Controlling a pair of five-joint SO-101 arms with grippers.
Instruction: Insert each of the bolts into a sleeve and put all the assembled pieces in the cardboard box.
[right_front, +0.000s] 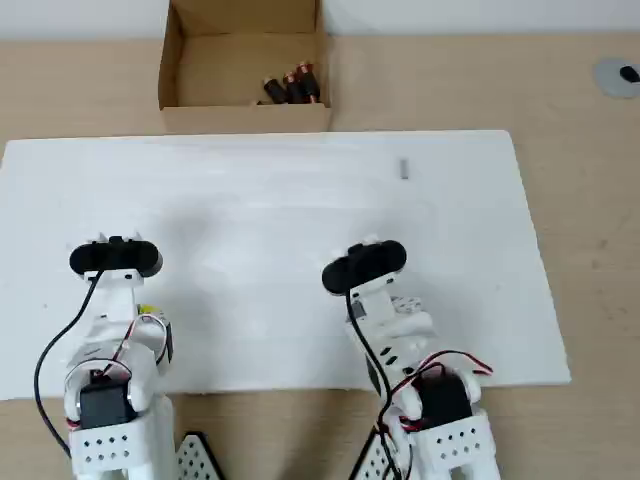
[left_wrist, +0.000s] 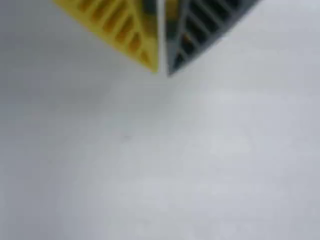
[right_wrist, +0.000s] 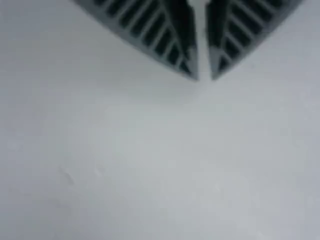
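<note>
Left tool (left_wrist: 161, 70) and right tool (right_wrist: 204, 77) are both clenched on nothing, hanging low over the white mat (right_front: 260, 200) at the near side. That's probably because the job looks nearly done: the assembled pieces (right_front: 290, 86) lie in the cardboard box (right_front: 245, 120) at the far side of the desk (right_front: 580, 120). One small grey bit (right_front: 404, 169) lies on the mat's far right, can't tell what.

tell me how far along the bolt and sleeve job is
Done: a cluster of assembled pieces lies in the cardboard box. In hand: nothing, the left pincer and right pincer are shut, empty, over the white board. Left: perhaps one small grey piece on the board, too small to identify.
</note>
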